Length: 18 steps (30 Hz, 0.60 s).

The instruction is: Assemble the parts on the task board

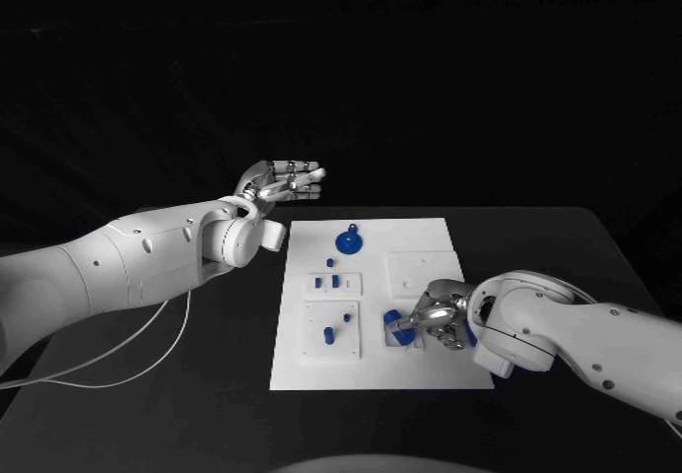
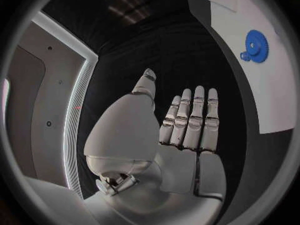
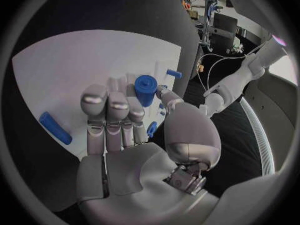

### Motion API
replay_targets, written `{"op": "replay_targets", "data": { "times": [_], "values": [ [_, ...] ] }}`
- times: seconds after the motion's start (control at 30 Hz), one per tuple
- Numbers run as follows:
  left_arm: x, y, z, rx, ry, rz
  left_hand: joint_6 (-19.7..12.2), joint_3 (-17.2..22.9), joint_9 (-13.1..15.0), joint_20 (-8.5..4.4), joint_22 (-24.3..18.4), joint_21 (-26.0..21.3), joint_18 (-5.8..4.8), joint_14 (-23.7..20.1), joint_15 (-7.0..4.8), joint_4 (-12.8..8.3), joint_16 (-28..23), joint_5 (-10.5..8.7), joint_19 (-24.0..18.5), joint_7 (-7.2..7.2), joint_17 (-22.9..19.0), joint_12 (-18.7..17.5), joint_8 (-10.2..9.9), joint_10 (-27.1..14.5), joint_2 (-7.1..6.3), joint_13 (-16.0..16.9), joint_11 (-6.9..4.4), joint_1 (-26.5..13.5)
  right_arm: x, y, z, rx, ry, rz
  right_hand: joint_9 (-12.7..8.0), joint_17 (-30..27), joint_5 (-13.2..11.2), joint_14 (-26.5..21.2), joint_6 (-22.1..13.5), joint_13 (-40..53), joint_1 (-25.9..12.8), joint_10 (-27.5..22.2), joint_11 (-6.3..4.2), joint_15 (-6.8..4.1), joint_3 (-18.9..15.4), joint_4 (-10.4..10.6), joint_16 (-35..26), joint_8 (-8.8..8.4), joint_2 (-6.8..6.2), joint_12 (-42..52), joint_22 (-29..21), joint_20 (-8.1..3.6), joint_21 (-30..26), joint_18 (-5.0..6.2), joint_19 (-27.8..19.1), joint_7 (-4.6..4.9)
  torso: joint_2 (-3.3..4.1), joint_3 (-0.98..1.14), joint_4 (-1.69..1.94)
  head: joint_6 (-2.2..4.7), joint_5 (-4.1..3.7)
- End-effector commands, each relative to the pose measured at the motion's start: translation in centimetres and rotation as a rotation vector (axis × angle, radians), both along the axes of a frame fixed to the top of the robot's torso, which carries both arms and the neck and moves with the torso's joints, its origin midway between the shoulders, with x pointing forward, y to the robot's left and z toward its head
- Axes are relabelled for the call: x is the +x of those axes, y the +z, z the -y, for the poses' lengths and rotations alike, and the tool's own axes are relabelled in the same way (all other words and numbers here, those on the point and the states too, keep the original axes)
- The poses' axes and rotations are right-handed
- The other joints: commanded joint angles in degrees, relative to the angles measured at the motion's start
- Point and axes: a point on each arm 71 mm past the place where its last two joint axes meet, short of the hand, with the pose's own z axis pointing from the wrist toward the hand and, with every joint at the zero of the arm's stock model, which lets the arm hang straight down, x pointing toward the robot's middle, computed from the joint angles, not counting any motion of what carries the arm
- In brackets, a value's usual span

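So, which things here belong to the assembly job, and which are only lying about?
Belong to the job:
task board
blue gear
blue cylinder, held by the right hand
blue bar

Only lying about:
white cable
left hand, raised and holding nothing

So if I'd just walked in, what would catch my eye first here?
Probably the right hand, low over the near right part of the white task board, its fingers curled round a blue cylinder part. Next, the left hand, raised open beyond the board's far left corner, and the blue gear lying at the board's far end.
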Motion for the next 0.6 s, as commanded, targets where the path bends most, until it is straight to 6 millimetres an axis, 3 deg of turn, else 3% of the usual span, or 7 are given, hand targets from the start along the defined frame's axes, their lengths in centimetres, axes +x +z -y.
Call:
{"op": "replay_targets", "data": {
  "times": [0.03,0.13,0.2,0.27,0.33,0.5,0.6],
  "values": [
    [-0.03,0.11,0.21,-0.027,-0.018,0.003,0.1,0.0,0.1,-0.18,-0.1,0.0,-0.3,-0.3,-0.2,0.0,-0.3,0.17,0.1,0.13,-0.1,-0.2,0.0,-0.1,0.44,0.0,-0.1,-0.2,-0.27,-0.43,-0.26,-0.003,0.01,-0.01,-0.1,0.1,-0.7,-0.1,0.6,-0.1,-0.6,0.3,-0.13,-0.39,1.6,-1.3,-0.3,0.01,-0.23,-0.2,0.1,-0.2,-0.1,0.54,3.2,-0.02,0.02,0.0,0.0,0.04,-0.08],
    [-0.03,0.1,0.22,-0.028,-0.018,0.002,0.1,0.0,0.1,-0.18,-0.1,0.0,-0.3,-0.3,-0.2,0.0,-0.3,0.17,0.1,0.13,-0.1,-0.2,0.0,-0.1,0.44,0.0,-0.1,-0.2,-0.28,-0.47,-0.33,-0.003,0.012,-0.012,-0.2,0.1,-3.5,-0.1,0.7,-0.1,-0.8,0.3,-0.08,-0.35,1.3,-0.4,-0.3,0.01,-0.85,-0.2,0.1,-0.18,-0.1,0.55,3.2,0.02,0.0,-0.01,0.03,-0.03,-0.12],
    [-0.02,0.1,0.21,-0.028,-0.017,0.002,0.1,0.0,0.1,-0.18,-0.1,0.0,-0.3,-0.3,-0.21,0.0,-0.3,0.17,0.1,0.13,-0.1,-0.2,0.0,-0.1,0.45,0.0,-0.1,-0.2,-0.3,-0.49,-0.35,-0.003,0.013,-0.013,-0.3,0.2,-9.3,-0.1,0.8,-0.1,-0.8,0.3,0.02,-0.28,0.9,1.0,-0.3,0.01,-1.91,-0.1,0.1,-0.14,0.0,0.55,3.2,0.12,-0.02,-0.02,0.0,-0.06,0.0],
    [-0.01,0.1,0.2,-0.028,-0.017,0.002,-0.2,-0.1,0.0,-0.18,-0.1,0.0,-0.28,-0.4,-0.22,-0.1,-0.3,0.15,0.1,0.17,-0.1,-0.2,0.0,-0.2,0.49,0.0,-0.09,-0.3,-0.32,-0.52,-0.34,-0.003,0.014,-0.014,-0.3,0.3,-13.4,-0.1,0.9,0.0,0.6,0.2,0.13,-0.14,1.4,5.2,-0.2,0.01,-4.57,0.0,0.2,-0.04,0.0,0.65,3.2,0.25,-0.01,-0.02,0.0,-0.1,0.13],
    [-0.01,0.1,0.23,-0.029,-0.018,0.002,-0.2,-0.1,0.0,-0.18,-0.1,0.0,-0.28,-0.4,-0.22,-0.1,-0.3,0.15,0.1,0.17,-0.1,-0.2,0.0,-0.2,0.49,0.0,-0.09,-0.3,-0.34,-0.53,-0.28,-0.003,0.014,-0.014,-0.2,0.4,-14.7,-0.1,0.8,0.0,1.9,0.1,0.23,-0.13,0.1,8.6,-0.2,0.03,-6.03,-0.2,0.2,0.03,0.0,0.71,3.2,0.33,0.01,0.0,0.03,-0.03,0.09],
    [-0.01,0.09,0.23,-0.029,-0.018,0.001,-0.2,-0.1,0.0,-0.18,-0.1,0.0,-0.28,-0.4,-0.22,-0.1,-0.3,0.15,0.1,0.17,-0.1,-0.2,0.0,-0.2,0.49,0.0,-0.09,-0.3,-0.38,-0.52,-0.1,-0.003,0.013,-0.014,-0.1,0.6,-16.6,-0.1,0.6,0.0,2.4,0.1,0.21,-0.24,-2.2,13.0,-0.1,0.05,-8.62,-0.2,0.3,-0.11,0.1,0.68,3.2,0.35,-0.02,0.0,0.0,0.12,0.07],
    [0.0,0.09,0.21,-0.029,-0.017,0.001,-0.3,-0.1,0.0,-0.17,-0.1,0.0,-0.24,-0.4,-0.2,-0.1,-0.3,0.12,0.1,0.14,-0.1,-0.2,0.0,-0.3,0.49,0.0,-0.05,-0.3,-0.44,-0.5,-0.03,-0.001,0.012,-0.015,-0.4,0.8,-16.5,-0.1,0.5,0.0,4.0,0.1,0.14,-0.31,-6.4,16.2,-0.2,0.02,-8.87,-0.5,0.3,-0.24,0.0,0.52,3.2,0.36,-0.01,0.05,-0.02,0.29,0.0]
  ]
}}
